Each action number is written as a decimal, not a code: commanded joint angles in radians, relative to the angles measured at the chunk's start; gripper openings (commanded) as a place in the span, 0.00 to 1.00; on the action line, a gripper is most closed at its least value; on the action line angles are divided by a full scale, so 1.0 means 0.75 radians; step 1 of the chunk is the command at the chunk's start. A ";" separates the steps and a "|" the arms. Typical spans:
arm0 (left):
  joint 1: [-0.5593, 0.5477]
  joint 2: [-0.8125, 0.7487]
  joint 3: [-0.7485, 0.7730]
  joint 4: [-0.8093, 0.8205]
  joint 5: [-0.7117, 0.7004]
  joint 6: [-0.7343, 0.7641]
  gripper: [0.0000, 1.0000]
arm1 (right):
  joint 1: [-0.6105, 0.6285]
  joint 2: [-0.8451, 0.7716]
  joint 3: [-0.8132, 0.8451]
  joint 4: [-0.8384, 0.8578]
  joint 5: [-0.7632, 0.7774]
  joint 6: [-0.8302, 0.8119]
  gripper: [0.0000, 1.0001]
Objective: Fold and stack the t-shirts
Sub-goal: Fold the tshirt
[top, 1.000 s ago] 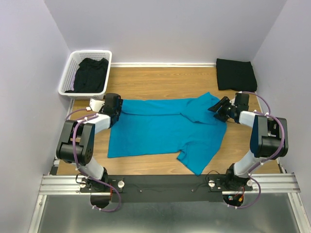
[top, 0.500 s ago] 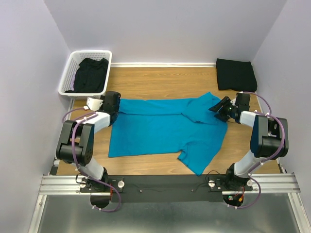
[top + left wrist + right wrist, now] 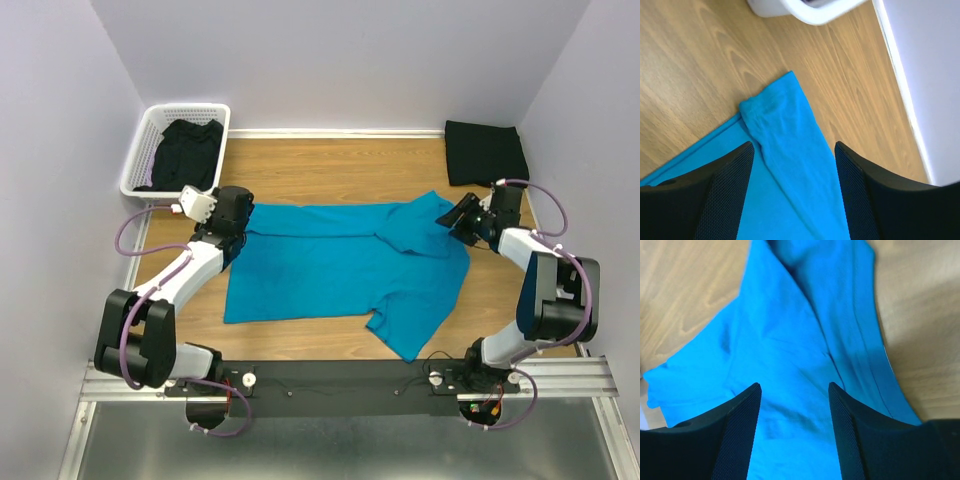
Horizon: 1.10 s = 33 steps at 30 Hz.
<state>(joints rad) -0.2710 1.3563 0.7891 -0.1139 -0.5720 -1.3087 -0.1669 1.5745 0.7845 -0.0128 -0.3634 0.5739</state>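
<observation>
Three shirts: one teal, two black, all in the top view.
Teal one: the bright teal-blue short-sleeved fabric t-shirt (image 3: 340, 265) lies spread out in the middle of the light wooden surface (image 3: 330, 165), with its right end rumpled and doubled over itself.
Basket: the white plastic lattice basket (image 3: 150, 125) sits at the far-left corner and holds a crumpled black fabric t-shirt (image 3: 188, 152).
Stack spot: a folded black fabric t-shirt (image 3: 485, 152) lies as a neat square at the far-right corner, apart from the teal one.
Left hand: the left hand (image 3: 792, 200) is over the teal shirt's far-left corner, fingers spread wide, a folded strip of fabric lying between them, nothing pinched.
Right hand: the right hand (image 3: 792, 435) is over the shirt's far-right end, fingers likewise apart above wrinkled cloth, gripping nothing.
</observation>
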 commanded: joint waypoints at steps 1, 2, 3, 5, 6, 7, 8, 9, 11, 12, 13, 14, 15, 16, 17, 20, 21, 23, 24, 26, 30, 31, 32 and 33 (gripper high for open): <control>-0.015 -0.021 -0.013 0.025 -0.035 0.335 0.74 | 0.008 -0.052 0.083 -0.044 0.069 -0.086 0.63; -0.015 -0.017 -0.021 0.051 -0.015 0.374 0.74 | 0.014 -0.048 0.093 -0.050 0.073 -0.110 0.61; -0.019 -0.011 -0.023 0.064 0.034 0.435 0.74 | 0.014 -0.040 0.118 -0.055 0.067 -0.125 0.59; -0.019 0.004 -0.013 0.121 0.081 0.523 0.74 | 0.016 -0.001 0.144 -0.059 0.051 -0.164 0.56; -0.019 0.016 0.001 0.143 0.126 0.627 0.74 | 0.016 0.015 0.159 -0.057 0.043 -0.176 0.54; -0.019 0.032 0.044 0.176 0.145 0.671 0.74 | 0.016 0.046 0.197 -0.057 0.035 -0.186 0.52; -0.019 0.053 0.075 0.180 0.161 0.716 0.74 | 0.016 0.064 0.218 -0.057 0.032 -0.203 0.51; -0.021 0.107 0.107 0.187 0.178 0.775 0.74 | 0.016 0.085 0.236 -0.055 0.034 -0.209 0.50; -0.021 0.206 0.209 0.189 0.237 0.920 0.74 | 0.016 0.154 0.306 -0.055 0.037 -0.227 0.47; -0.019 0.241 0.240 0.189 0.276 0.955 0.74 | 0.016 0.181 0.334 -0.055 0.014 -0.235 0.47; -0.019 0.275 0.271 0.187 0.296 1.022 0.74 | 0.016 0.212 0.359 -0.055 0.000 -0.238 0.47; -0.021 0.353 0.336 0.187 0.317 1.049 0.74 | 0.016 0.258 0.410 -0.053 -0.014 -0.240 0.47; -0.021 0.392 0.369 0.183 0.339 1.072 0.74 | 0.016 0.285 0.428 -0.053 -0.023 -0.240 0.47; -0.019 0.433 0.440 0.160 0.374 1.104 0.74 | 0.016 0.306 0.449 -0.053 -0.021 -0.234 0.47; -0.021 0.512 0.471 0.154 0.388 1.117 0.74 | 0.016 0.346 0.490 -0.050 -0.025 -0.233 0.47; -0.019 0.625 0.602 0.089 0.431 1.141 0.74 | 0.016 0.414 0.549 -0.050 -0.051 -0.246 0.47; -0.019 0.694 0.631 0.072 0.439 1.154 0.74 | 0.016 0.433 0.582 -0.050 -0.086 -0.246 0.47; -0.019 0.784 0.717 0.019 0.460 1.162 0.74 | 0.016 0.488 0.613 -0.050 -0.111 -0.250 0.47; -0.019 0.811 0.739 -0.011 0.470 1.168 0.74 | 0.016 0.522 0.639 -0.048 -0.137 -0.248 0.48; -0.019 0.852 0.791 -0.034 0.478 1.168 0.73 | 0.016 0.549 0.660 -0.050 -0.160 -0.246 0.48; -0.019 0.912 0.811 -0.063 0.493 1.160 0.73 | 0.016 0.586 0.672 -0.050 -0.188 -0.244 0.48; -0.019 0.916 0.811 -0.063 0.497 1.160 0.74 | 0.016 0.588 0.672 -0.050 -0.186 -0.246 0.48; -0.021 0.922 0.811 -0.065 0.499 1.158 0.74 | 0.016 0.598 0.668 -0.048 -0.188 -0.250 0.48; -0.019 0.926 0.809 -0.071 0.501 1.156 0.74 | 0.016 0.600 0.666 -0.048 -0.197 -0.254 0.48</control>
<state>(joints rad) -0.2836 2.0342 1.3708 -0.1310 -0.2253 -0.4549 -0.1581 1.9987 1.2652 -0.0475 -0.4683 0.4049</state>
